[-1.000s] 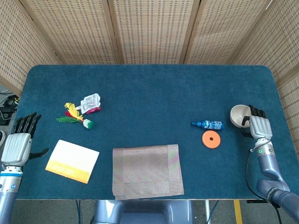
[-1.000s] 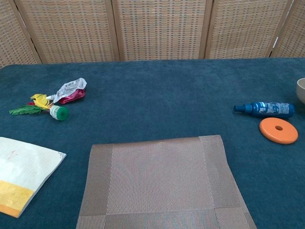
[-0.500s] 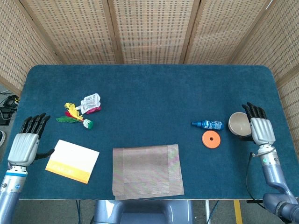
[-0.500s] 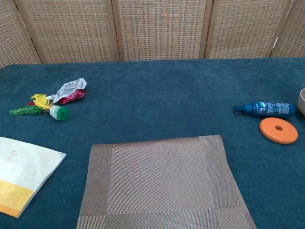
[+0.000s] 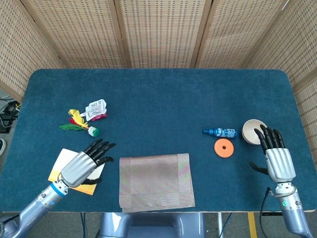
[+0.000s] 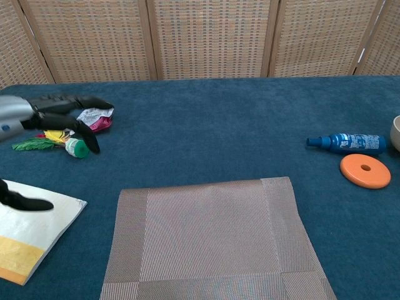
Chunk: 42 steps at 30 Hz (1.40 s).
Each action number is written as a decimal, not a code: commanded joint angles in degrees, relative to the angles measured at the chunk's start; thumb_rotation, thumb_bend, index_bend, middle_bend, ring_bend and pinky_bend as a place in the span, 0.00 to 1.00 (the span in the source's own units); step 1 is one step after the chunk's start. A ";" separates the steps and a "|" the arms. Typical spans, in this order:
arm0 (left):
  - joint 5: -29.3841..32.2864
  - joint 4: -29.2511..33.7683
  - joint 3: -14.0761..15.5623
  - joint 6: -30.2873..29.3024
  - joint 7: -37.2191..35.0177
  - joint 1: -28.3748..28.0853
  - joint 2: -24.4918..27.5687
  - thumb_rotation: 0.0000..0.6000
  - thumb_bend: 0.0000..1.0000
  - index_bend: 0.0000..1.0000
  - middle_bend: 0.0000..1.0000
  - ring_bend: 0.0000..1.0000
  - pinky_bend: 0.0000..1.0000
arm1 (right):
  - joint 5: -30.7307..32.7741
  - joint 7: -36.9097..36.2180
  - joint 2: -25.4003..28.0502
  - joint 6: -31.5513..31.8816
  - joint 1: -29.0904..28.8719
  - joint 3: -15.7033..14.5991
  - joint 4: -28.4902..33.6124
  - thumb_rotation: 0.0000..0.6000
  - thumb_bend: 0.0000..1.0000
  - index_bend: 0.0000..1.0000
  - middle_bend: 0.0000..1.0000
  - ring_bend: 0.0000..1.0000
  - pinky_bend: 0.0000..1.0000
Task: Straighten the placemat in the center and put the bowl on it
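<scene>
The brown woven placemat (image 5: 156, 181) lies near the table's front edge, a little askew; the chest view shows the placemat (image 6: 209, 237) close up. The beige bowl (image 5: 251, 131) stands upright on the blue cloth at the right, and only a sliver of the bowl (image 6: 395, 132) shows at the chest view's right edge. My right hand (image 5: 277, 158) hovers just on the near side of the bowl, fingers spread, holding nothing. My left hand (image 5: 89, 162) is stretched out flat above the booklet, left of the placemat. The chest view catches the left hand (image 6: 44, 111) at far left.
A blue bottle (image 5: 220, 132) and an orange disc (image 5: 224, 147) lie between the bowl and the placemat. A white and yellow booklet (image 5: 63, 159) sits under my left hand. Behind it are a feathered shuttlecock (image 5: 79, 125) and a crumpled wrapper (image 5: 96, 109). Wicker screens stand behind the table.
My left hand has swung in from the table's left edge to above the booklet, toward the placemat. My right hand has drawn back from the bowl toward the near edge.
</scene>
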<state>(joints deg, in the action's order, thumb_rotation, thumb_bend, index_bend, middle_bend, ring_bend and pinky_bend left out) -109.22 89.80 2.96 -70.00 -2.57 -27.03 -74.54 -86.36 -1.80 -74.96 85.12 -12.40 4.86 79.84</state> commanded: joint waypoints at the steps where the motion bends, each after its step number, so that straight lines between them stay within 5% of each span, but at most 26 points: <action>1: -5.97 -5.28 4.52 1.76 -3.19 -3.16 -3.92 1.00 0.16 0.34 0.00 0.00 0.00 | -0.66 2.28 -0.97 1.25 0.84 -0.35 -0.52 1.00 0.00 0.06 0.00 0.00 0.00; 11: -11.67 -16.89 10.54 0.50 -6.82 -4.19 -11.84 1.00 0.22 0.36 0.00 0.00 0.00 | -0.55 1.31 -0.97 0.56 0.91 -0.15 -1.17 1.00 0.00 0.07 0.00 0.00 0.00; 42: -9.37 -24.36 13.84 -0.10 -6.39 -6.18 -18.99 1.00 0.33 0.48 0.00 0.00 0.00 | -0.69 0.45 -0.44 0.47 1.32 0.67 -0.99 1.00 0.00 0.09 0.00 0.00 0.00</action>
<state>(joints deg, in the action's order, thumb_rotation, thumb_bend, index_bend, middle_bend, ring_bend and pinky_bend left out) -118.58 65.45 16.80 -70.10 -8.95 -33.20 -93.53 -87.05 -1.36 -75.40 85.60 -11.08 5.54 78.85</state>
